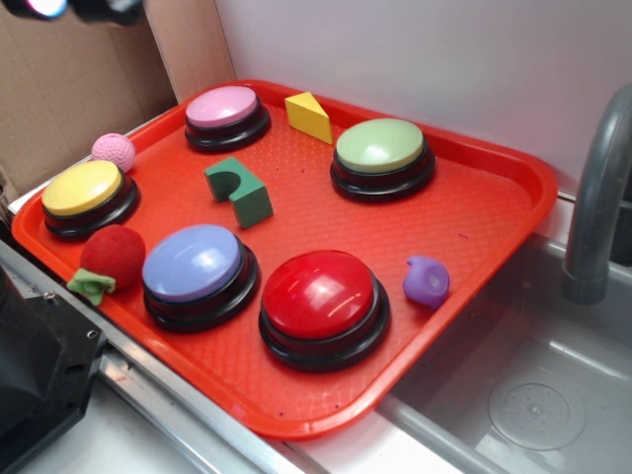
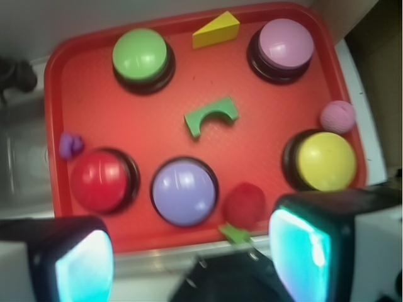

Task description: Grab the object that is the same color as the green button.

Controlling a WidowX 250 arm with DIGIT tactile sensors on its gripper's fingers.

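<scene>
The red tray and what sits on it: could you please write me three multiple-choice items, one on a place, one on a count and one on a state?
1. Where does the green arch block lie on the red tray?
A. On top of the red button
B. On the bare tray between the pink button and the blue button
C. In the sink

2. How many domed buttons stand on the tray?
A. Three
B. Five
C. Seven

3. What is the state of the gripper?
A. Open, holding nothing
B. Shut on the yellow wedge
C. Shut on the arch block

Answers:
1 B: it rests alone mid-tray, with the pink button behind and the blue button in front.
2 B: pink, blue, green button, yellow button, red button.
3 A: the wrist view shows its fingers wide apart above the tray's near edge.
</scene>
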